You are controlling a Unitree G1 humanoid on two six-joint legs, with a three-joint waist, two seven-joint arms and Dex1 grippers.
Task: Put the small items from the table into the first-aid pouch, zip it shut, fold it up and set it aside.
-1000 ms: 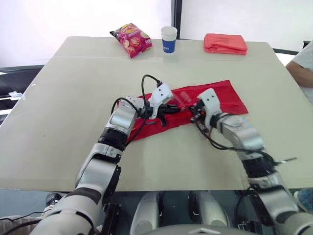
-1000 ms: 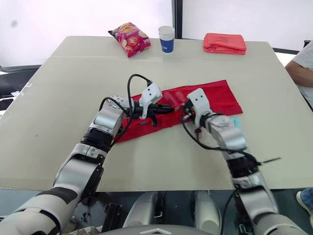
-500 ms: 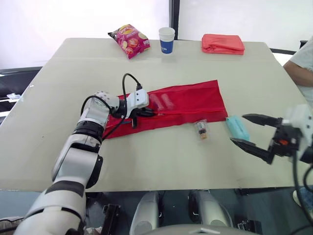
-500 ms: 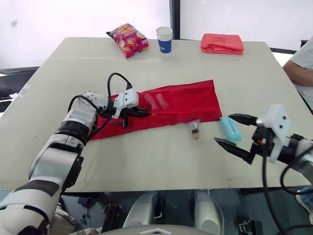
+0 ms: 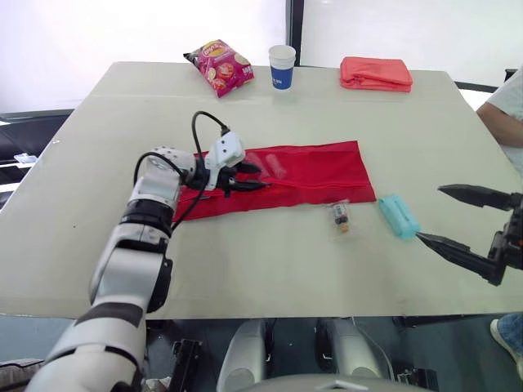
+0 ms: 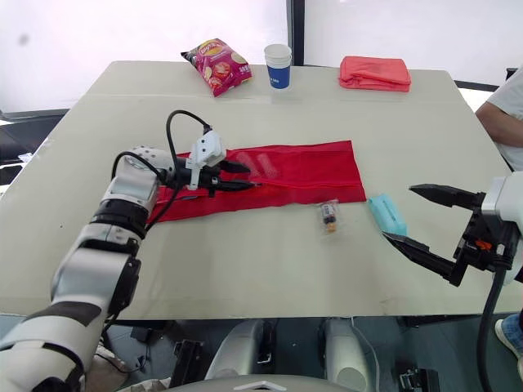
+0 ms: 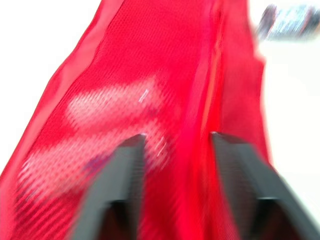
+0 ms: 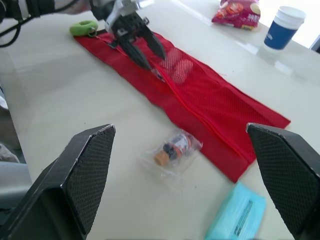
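The red pouch lies flat mid-bench, and the left gripper sits over its left part with fingers apart. Just near of the pouch lies a small clear packet, with a teal packet to its right. The right gripper hangs wide open beside the teal packet.
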